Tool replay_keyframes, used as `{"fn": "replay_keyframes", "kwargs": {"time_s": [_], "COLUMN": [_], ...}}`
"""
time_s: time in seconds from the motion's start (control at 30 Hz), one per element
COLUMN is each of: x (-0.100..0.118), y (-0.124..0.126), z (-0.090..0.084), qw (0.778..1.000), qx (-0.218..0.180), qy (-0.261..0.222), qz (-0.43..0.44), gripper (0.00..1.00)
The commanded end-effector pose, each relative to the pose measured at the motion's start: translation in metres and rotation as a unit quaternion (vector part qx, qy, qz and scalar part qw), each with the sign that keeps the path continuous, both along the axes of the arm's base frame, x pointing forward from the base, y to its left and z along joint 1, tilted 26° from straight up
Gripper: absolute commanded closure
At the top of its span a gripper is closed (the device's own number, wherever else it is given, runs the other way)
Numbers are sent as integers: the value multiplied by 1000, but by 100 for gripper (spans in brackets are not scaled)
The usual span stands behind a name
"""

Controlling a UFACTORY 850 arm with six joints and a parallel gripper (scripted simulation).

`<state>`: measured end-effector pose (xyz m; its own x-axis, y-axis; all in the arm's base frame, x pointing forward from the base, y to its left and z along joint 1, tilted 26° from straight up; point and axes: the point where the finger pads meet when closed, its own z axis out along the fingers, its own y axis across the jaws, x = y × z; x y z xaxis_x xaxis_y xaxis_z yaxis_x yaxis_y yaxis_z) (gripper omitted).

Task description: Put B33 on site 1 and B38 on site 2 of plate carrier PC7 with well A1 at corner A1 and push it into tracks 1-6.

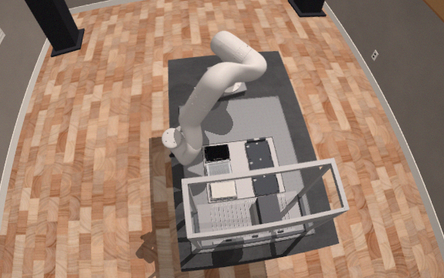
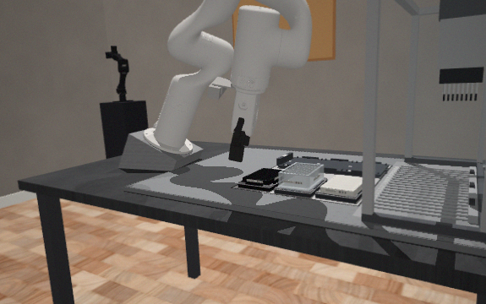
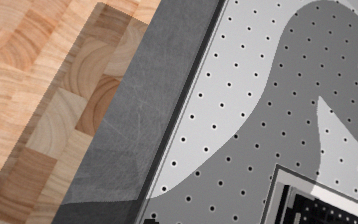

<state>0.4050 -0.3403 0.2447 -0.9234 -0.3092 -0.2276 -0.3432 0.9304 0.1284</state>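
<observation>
Three plates stand in a row of nests beside the apron. B38, a black plate (image 1: 217,152) (image 2: 260,177), is nearest the arm base. B83, a clear deep-well block (image 1: 218,167) (image 2: 301,175), is in the middle nest. B33, a white plate (image 1: 223,190) (image 2: 341,185), is nearest the rails. The dark carrier PC7 (image 1: 262,167) (image 2: 335,165) lies on the apron with no plates on it, one end under the frame. My gripper (image 2: 237,157) hangs open and empty above the perforated plate, short of B38 towards the arm base. A corner of B38's nest (image 3: 326,204) shows in the wrist view.
The ribbed loading rails (image 1: 241,216) (image 2: 424,187) sit inside a tall open frame (image 1: 260,175) (image 2: 369,105) whose posts stand close to B33. The table edge (image 3: 130,125) and the drop to the floor run close beside the gripper.
</observation>
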Motion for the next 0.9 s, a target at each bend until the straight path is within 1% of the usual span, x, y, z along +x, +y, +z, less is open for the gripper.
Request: {"fn": "replay_keyframes", "kwargs": {"time_s": [0.0,0.2,0.27,0.33,0.37,0.6,0.83,0.87], "x": [2,5,5,5,6,8,10,10], "y": [4,15,15,15,18,29,36,36], "z": [2,4,4,4,5,7,9,9], "qw": [997,985,979,979,975,943,898,898], "qx": [-13,-35,-42,-42,-46,-73,-101,-101], "qy": [-25,-52,-60,-60,-65,-93,-118,-118], "qz": [68,161,192,192,207,312,411,411], "gripper": [0,0,0,0,0,0,0,0]}}
